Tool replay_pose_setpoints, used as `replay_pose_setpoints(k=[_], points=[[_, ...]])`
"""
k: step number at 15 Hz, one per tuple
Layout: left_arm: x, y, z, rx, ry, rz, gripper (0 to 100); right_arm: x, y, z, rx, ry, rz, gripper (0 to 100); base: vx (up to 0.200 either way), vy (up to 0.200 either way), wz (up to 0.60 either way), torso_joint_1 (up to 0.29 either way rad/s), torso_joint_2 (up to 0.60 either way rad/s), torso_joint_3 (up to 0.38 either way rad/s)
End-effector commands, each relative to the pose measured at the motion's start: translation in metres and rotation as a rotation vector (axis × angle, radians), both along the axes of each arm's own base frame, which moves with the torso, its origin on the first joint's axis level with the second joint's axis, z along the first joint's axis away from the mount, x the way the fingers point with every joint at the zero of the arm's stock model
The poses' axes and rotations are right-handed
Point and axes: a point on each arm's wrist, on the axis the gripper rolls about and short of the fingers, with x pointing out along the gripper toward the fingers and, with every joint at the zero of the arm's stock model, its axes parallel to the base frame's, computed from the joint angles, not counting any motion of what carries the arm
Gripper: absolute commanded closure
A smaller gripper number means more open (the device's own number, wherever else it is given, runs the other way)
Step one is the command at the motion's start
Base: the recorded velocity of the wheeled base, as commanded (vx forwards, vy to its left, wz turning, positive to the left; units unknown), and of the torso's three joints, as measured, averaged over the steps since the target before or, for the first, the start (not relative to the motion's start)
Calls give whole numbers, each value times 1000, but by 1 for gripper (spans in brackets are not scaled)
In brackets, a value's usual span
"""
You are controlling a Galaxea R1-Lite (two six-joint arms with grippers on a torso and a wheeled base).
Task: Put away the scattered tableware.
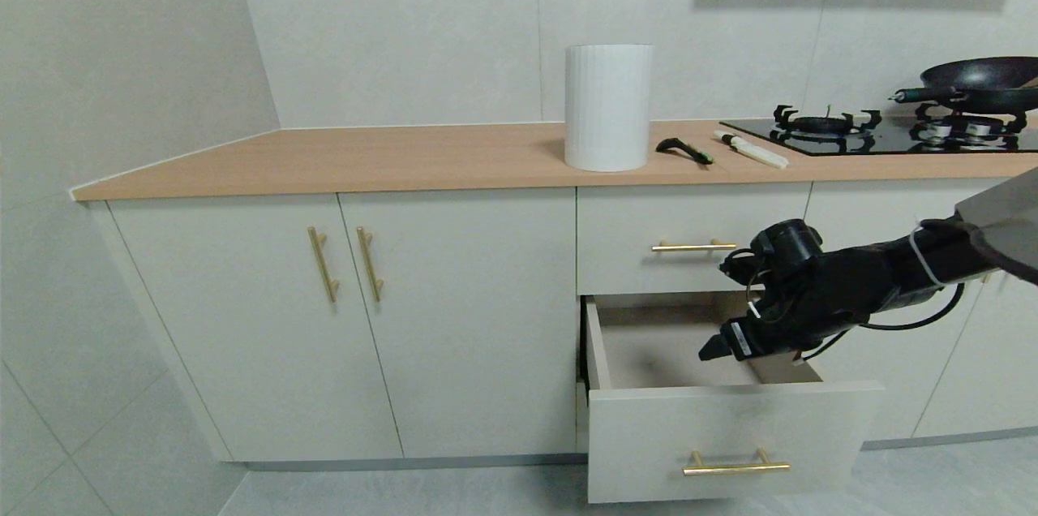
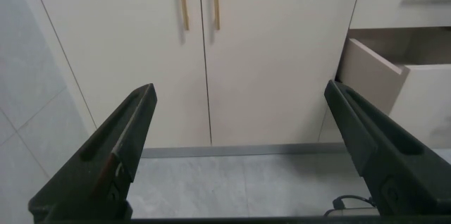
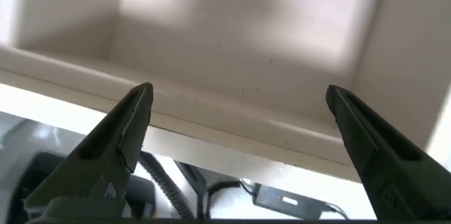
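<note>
A long wood-topped counter (image 1: 365, 159) runs left to right over smooth pale cabinet doors (image 1: 357, 321) with slim brass bar handles. To the right of the doors, the lower drawer (image 1: 730, 419) stands pulled out toward the near side, a plain pale box with a brass handle on its flat front. The right arm comes in from the right, black and cable-wrapped, stretched level with its wrist angled down over the drawer's right part. The right gripper (image 1: 718, 347) hangs just above the drawer's open inside, its fingers (image 3: 127, 132) spread wide, holding and touching nothing. The left gripper (image 2: 239, 90) sits low, facing the cabinet doors and the grey floor (image 2: 232, 189); its dark wedge-shaped fingers (image 2: 120, 146) are also wide apart and empty. On the counter stands a tall white ribbed cylinder (image 1: 608, 106), upright. Far right lies a glossy black hob (image 1: 884, 144) with a dark pan (image 1: 981, 82) on its far burner. Between cylinder and hob lie the scattered tableware: a small black-handled utensil (image 1: 685, 149), and just right of it a slender white-handled utensil (image 1: 750, 149), both flat on the wood
</note>
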Motion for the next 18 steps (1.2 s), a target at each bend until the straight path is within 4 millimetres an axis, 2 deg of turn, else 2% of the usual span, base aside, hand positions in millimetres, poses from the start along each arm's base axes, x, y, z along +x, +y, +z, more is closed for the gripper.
replay_pose_setpoints(k=[1, 7, 11, 13, 15, 18], points=[[0, 0, 0, 1, 0, 0, 0, -7, 1, 27, 37, -62, -13, 0, 0, 0, 0, 0, 0, 0], [0, 0, 0, -2, 0, 0, 0, -19, -1, 50, 87, -103, 17, 0, 200, 0, 0, 2, 2, 2], [0, 0, 0, -3, 0, 0, 0, -26, -2, 68, 105, -151, 18, 0, 0, 0, 0, 0, 0, 0], [0, 0, 0, -3, 0, 0, 0, -36, -4, 85, 124, -187, 8, 0, 0, 0, 0, 0, 0, 0], [0, 0, 0, -3, 0, 0, 0, -40, -5, 80, 118, -169, 12, 0, 0, 0, 0, 0, 0, 0], [0, 0, 0, -2, 0, 0, 0, -36, -5, 69, 107, -141, 17, 0, 0, 0, 0, 0, 0, 0]])
